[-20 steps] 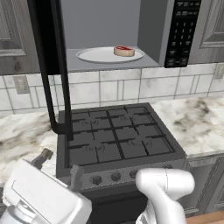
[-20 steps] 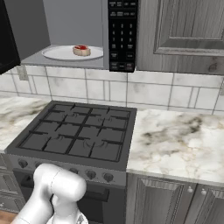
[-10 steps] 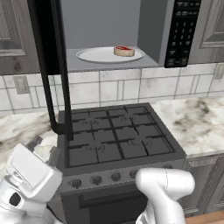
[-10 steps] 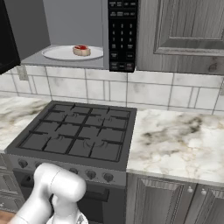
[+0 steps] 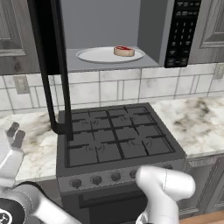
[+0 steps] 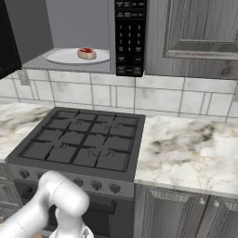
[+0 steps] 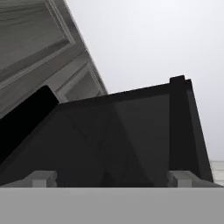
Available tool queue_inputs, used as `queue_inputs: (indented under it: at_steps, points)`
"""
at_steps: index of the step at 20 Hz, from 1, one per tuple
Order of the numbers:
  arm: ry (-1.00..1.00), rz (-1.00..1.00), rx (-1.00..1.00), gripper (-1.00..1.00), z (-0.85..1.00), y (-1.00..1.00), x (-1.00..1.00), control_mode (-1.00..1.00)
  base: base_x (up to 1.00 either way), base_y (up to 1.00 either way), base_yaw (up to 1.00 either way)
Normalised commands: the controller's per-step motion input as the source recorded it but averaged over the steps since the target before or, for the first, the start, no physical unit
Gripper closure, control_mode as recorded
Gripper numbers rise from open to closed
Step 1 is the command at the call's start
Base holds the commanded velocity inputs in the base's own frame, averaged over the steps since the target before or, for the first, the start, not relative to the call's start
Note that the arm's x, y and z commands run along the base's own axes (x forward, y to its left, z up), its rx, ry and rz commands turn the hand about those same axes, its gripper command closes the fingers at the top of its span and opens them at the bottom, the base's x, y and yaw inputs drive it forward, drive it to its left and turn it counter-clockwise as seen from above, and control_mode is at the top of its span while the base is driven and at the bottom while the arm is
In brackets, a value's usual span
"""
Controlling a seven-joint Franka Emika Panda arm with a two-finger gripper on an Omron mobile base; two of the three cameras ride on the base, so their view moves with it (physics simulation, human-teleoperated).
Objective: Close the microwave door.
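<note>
While the microwave door [image 5: 46, 65] hangs wide open, swung out to the left of the cavity with its long bar handle toward the near side, the arm is the thing that moves: in the left base view the gripper [image 5: 15, 133] has gone further to the left and a little up over the last second, and it now stands at the left edge above the marble counter [image 5: 35, 144], low beside the door's bottom corner. Its two fingers appear wide apart and hold nothing. The hand camera looks up at the dark underside of the door [image 7: 131, 140] with a grey cabinet [image 7: 39, 48] behind. The door itself is not changed; the plate [image 5: 100, 55] with the small steak [image 5: 124, 50] stays exposed inside. I judge that the hand is getting behind the panel to push it, so closing is not yet begun.
</note>
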Motion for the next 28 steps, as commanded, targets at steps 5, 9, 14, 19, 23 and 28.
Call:
queue_inputs:
  at_steps: [5, 9, 14, 19, 23, 28]
  points:
    - [0.0, -0.18, -0.04, -1.0, 0.0, 0.5, 0.27, -1.0, 0.0, 0.0, 0.0]
    - [-0.03, -0.16, 0.04, -1.0, -0.02, 0.0, 0.29, -1.0, 0.0, 0.0, 0.0]
    - [0.0, -0.1, 0.04, -1.0, -0.02, 0.0, 0.49, -1.0, 0.0, 0.0, 0.0]
    - [-0.02, -0.08, 0.04, -1.0, 0.0, -0.02, 0.28, -1.0, 0.0, 0.0, 0.0]
    - [0.0, -0.08, 0.05, -1.0, 0.0, -0.04, 0.3, -1.0, 0.0, 0.0, 0.0]
    - [0.0, -0.01, 0.08, -1.0, 0.0, -0.15, 0.33, -1.0, 0.0, 0.0, 0.0]
